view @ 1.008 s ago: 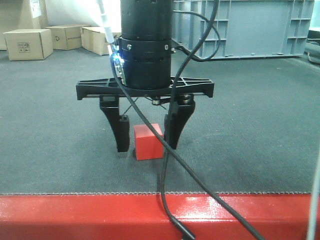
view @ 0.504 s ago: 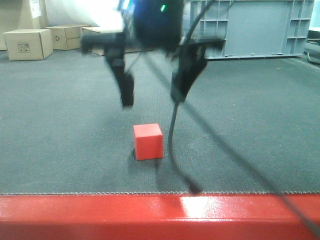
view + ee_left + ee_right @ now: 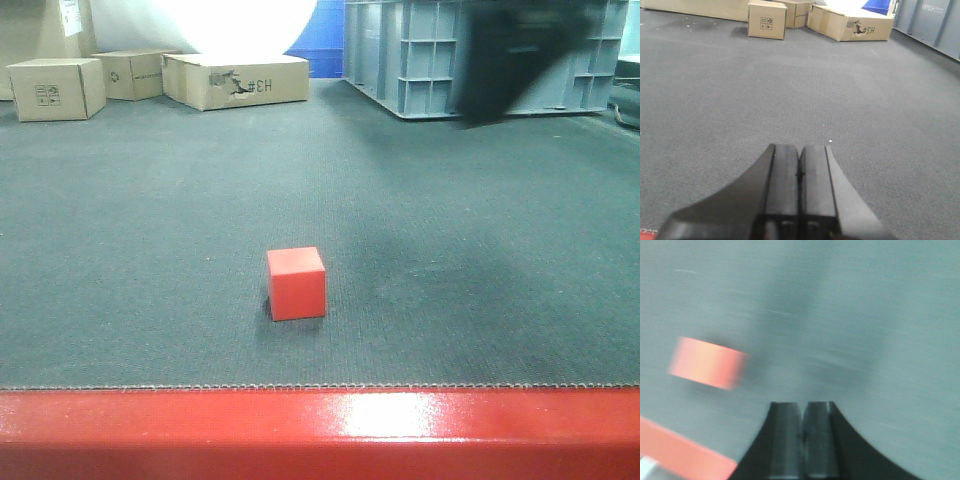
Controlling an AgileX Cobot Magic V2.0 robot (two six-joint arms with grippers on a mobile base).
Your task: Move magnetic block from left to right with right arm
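**Red cube alone on the mat, both grippers pressed together**

Front view: the magnetic block (image 3: 296, 283) sits flat on the grey mat (image 3: 150, 250) at lower centre, one face toward the camera and turned slightly; as a cube it has no long axis. A dark blur at upper right is the right gripper (image 3: 510, 55), its state unreadable here. Cardboard boxes (image 3: 235, 80) and a grey crate (image 3: 420, 50) line the top.

Left wrist view: the left gripper (image 3: 799, 192) has its fingers pressed together, holding nothing, above bare mat.

Right wrist view: the right gripper's fingers meet, empty; the block appears blurred at middle left.
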